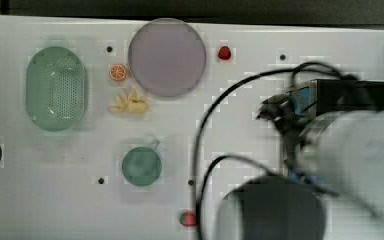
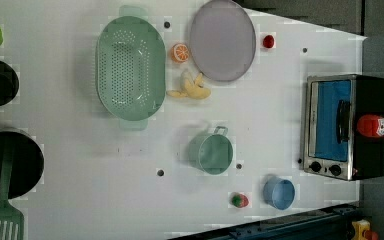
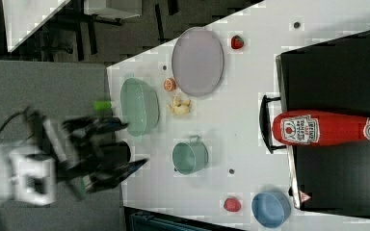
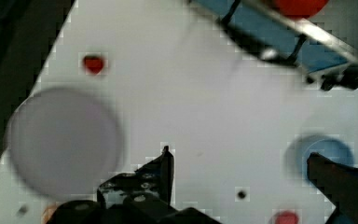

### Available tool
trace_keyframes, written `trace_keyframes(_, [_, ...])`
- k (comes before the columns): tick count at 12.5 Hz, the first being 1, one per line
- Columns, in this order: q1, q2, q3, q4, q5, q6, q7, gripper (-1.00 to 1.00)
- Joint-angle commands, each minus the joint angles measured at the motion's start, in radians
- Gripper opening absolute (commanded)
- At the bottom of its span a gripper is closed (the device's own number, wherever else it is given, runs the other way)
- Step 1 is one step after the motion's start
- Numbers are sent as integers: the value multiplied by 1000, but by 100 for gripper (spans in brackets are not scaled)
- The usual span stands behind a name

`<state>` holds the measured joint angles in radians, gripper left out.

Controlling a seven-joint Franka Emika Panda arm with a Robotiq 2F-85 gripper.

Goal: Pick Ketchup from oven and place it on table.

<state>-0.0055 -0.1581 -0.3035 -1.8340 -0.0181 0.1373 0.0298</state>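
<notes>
ketchup (image 3: 325, 129), a red squeeze bottle with a white label and white cap, lies on the black top of the oven (image 2: 347, 125); in the right view it sits at the 3 o'clock side of the frame, just past the oven's door handle. the oven, with blue-tinted glass door and black knobs, rests on the white table (image 2: 130, 190) at the 3 o'clock edge of the left view. gripper (image 3: 134, 144), seen in the right view at 9 o'clock, hangs well apart from the bottle with its two dark fingers spread wide and nothing between them; the wrist view shows the same fingers (image 4: 161, 172) far apart above the tabletop. on the table in the left view: a green colander (image 2: 130, 67) at 11 o'clock, a grey plate (image 2: 222, 40) at 12 o'clock, an orange slice (image 2: 181, 52) between them, a banana peel (image 2: 192, 89) just beside, a green cup (image 2: 211, 152) near centre, a blue bowl (image 2: 279, 193) at 5 o'clock.
</notes>
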Motion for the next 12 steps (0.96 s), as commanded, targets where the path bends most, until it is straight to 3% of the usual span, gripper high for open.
trace_keyframes(1, [-21, 69, -156, -19, 11, 117, -20, 100])
trace_keyframes(7, [-30, 259, -340, -18, 15, 312, -18, 100])
trace_keyframes(9, [-39, 336, -370, -18, 136, 332, 21, 100])
trace_keyframes(12, [-51, 403, -378, -18, 172, 375, 21, 100])
